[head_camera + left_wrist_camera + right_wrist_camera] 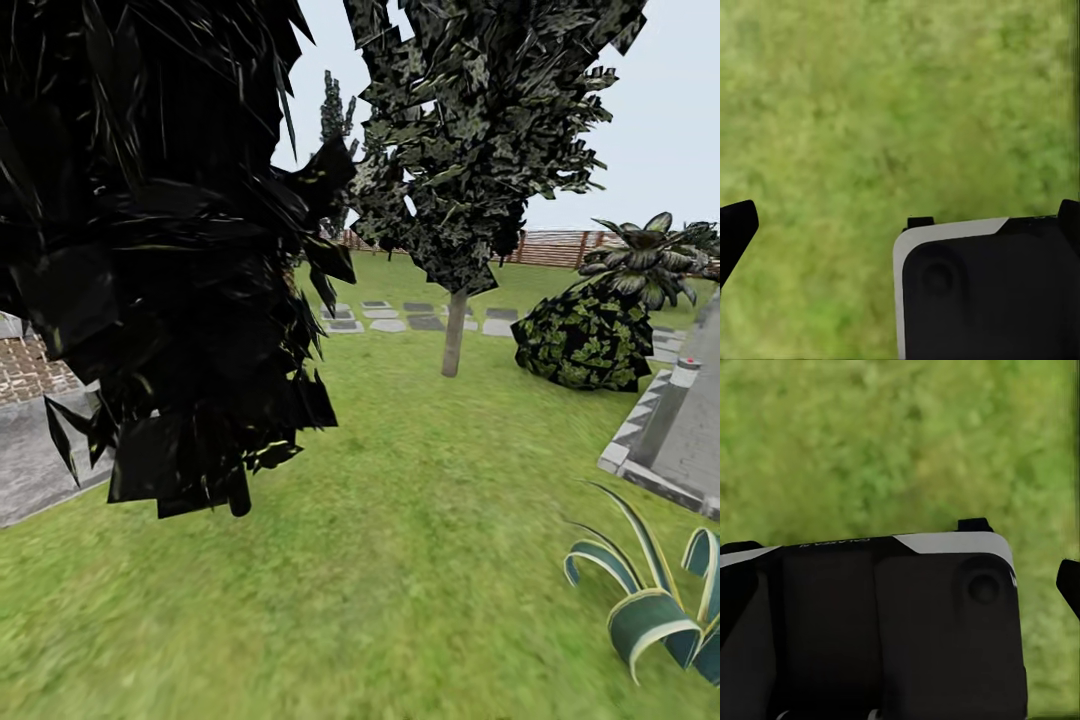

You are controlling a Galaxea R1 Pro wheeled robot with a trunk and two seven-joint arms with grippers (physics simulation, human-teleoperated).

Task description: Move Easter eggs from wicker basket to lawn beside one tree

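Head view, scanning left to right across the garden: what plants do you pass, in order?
Large dark cone-shaped tree close to the camera → thin-stemmed dark tree on the lawn → round leafy bush → striped spiky plant at the near corner.

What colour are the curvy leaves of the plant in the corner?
Dark teal-green with pale cream edges, best in the head view.
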